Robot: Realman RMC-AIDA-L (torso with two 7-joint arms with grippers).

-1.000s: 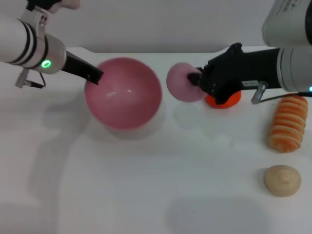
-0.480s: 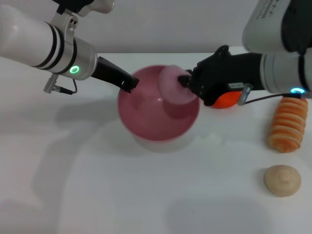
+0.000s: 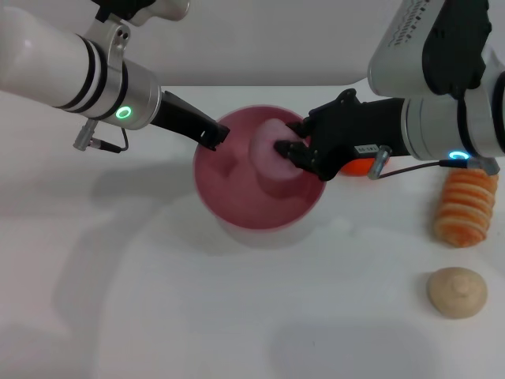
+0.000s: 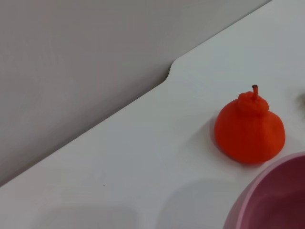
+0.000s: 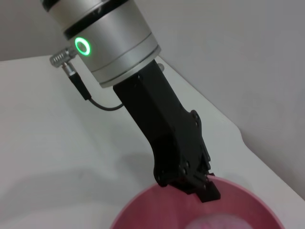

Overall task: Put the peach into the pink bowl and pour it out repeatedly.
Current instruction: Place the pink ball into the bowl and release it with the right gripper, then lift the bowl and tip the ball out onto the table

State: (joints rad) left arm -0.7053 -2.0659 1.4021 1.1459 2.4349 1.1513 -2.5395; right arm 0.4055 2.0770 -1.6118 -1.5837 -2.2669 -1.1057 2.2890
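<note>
In the head view the pink bowl (image 3: 230,188) is held upright above the table's middle. My left gripper (image 3: 215,136) is shut on its far-left rim. Coming from the right, my right gripper (image 3: 288,150) is shut on the pale-pink peach (image 3: 267,148) and holds it inside the bowl's mouth, above the bottom. The right wrist view shows the left gripper (image 5: 205,187) clamped on the pink bowl's (image 5: 243,198) rim, with the peach (image 5: 214,223) just visible at the picture's edge. A slice of the bowl's rim (image 4: 267,191) appears in the left wrist view.
An orange-red pear-shaped fruit (image 3: 359,167) (image 4: 249,129) stands behind the right gripper, close to the bowl. At the right edge lies a striped orange roll (image 3: 467,199), with a beige round bun (image 3: 456,290) in front of it. The white table's rear edge (image 4: 167,78) runs behind the bowl.
The left arm carried the bowl rightward to the table's middle. The right gripper brought the peach leftward and down, from beside the bowl to inside its mouth.
</note>
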